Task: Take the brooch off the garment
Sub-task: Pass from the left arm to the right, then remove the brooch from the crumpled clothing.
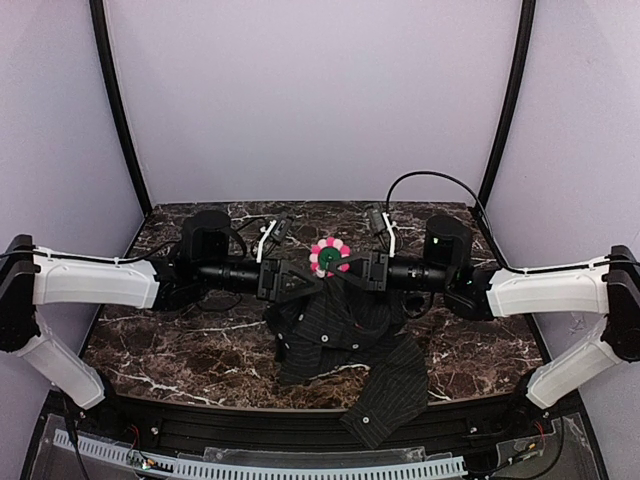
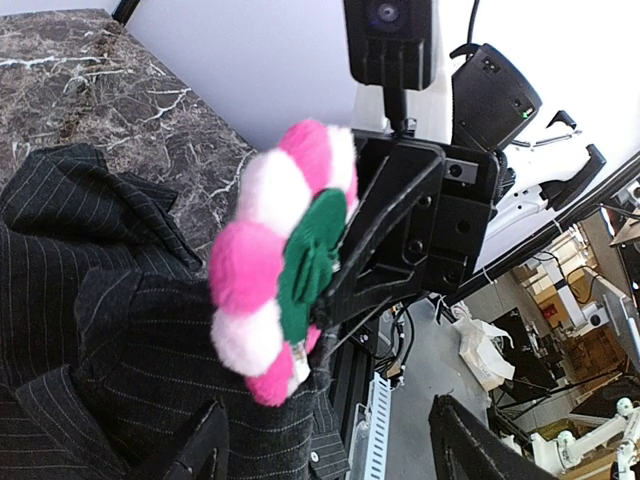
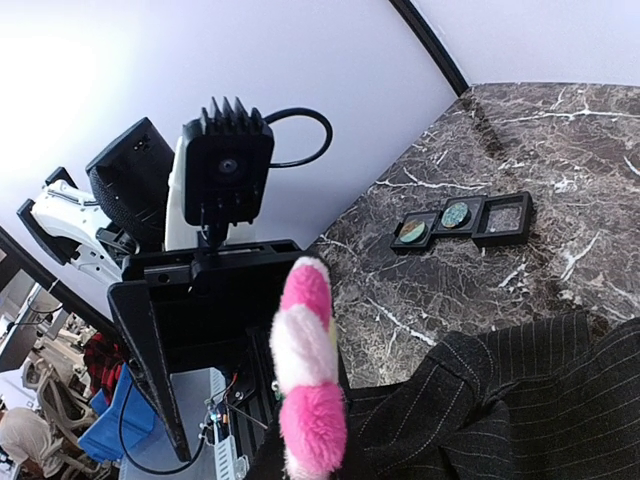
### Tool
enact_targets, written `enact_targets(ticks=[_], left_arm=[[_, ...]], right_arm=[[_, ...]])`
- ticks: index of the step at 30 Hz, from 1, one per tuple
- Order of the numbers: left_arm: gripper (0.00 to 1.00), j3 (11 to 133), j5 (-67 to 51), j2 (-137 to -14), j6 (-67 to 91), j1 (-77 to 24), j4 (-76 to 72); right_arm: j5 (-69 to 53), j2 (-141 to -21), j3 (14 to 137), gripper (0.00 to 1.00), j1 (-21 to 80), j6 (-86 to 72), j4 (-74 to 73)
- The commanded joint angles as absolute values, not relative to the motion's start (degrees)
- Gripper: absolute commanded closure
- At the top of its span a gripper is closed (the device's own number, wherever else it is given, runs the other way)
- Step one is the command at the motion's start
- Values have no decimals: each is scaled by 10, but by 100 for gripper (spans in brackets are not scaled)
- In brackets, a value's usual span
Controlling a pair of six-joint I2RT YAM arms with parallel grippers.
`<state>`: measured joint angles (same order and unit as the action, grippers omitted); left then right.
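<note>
The brooch [image 1: 329, 257], a ring of pink and white petals round a green centre, is held up above the table between both arms. It is still on the dark pinstriped garment [image 1: 340, 340], which hangs from it down to the table. My right gripper [image 1: 348, 268] is shut, its fingers [image 2: 385, 250] meeting at the back of the brooch [image 2: 285, 260]. My left gripper [image 2: 330, 440] is open, jaws wide apart, one finger [image 2: 200, 450] over the garment [image 2: 120, 330] just below the brooch. The right wrist view shows the brooch [image 3: 310, 370] edge-on; my right fingers are hidden there.
Three small black square trays [image 3: 460, 220] sit in a row on the marble table [image 1: 160, 350] beyond the garment [image 3: 540, 400]. A sleeve [image 1: 385, 400] hangs over the table's near edge. The left arm's wrist camera [image 3: 225, 165] faces the right wrist closely.
</note>
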<state>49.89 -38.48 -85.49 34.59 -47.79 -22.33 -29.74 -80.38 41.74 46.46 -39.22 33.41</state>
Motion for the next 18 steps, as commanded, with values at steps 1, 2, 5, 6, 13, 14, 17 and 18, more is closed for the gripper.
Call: enact_targets(ticks=[1,2,5,6,13,14,17,18], left_arm=[[29,499,-394,-864,335,-481,-216],[29,501,-392,-868,330,-482,-212],[29,522,-370,-878,310,-490,-170],[30,528,-361,-885,296,-496,-148],[57,579,-349,-921,274,-513,-114],[67,580,-351,-921,276,-513,-117],[89,579,-353,-920,282,-513,-125],[96,578,-354,-919,283,-513,-127]], right_arm=[[-262,-774,415,100,463,-344,328],[-254,-771,418,100,463,-335,317],[-235,-763,427,100,464,-314,294],[-232,-761,427,100,464,-310,291],[-191,-749,426,100,472,-287,278],[-185,-748,426,100,473,-282,274],[-161,-743,430,100,476,-261,247],[-151,-742,432,100,478,-253,234]])
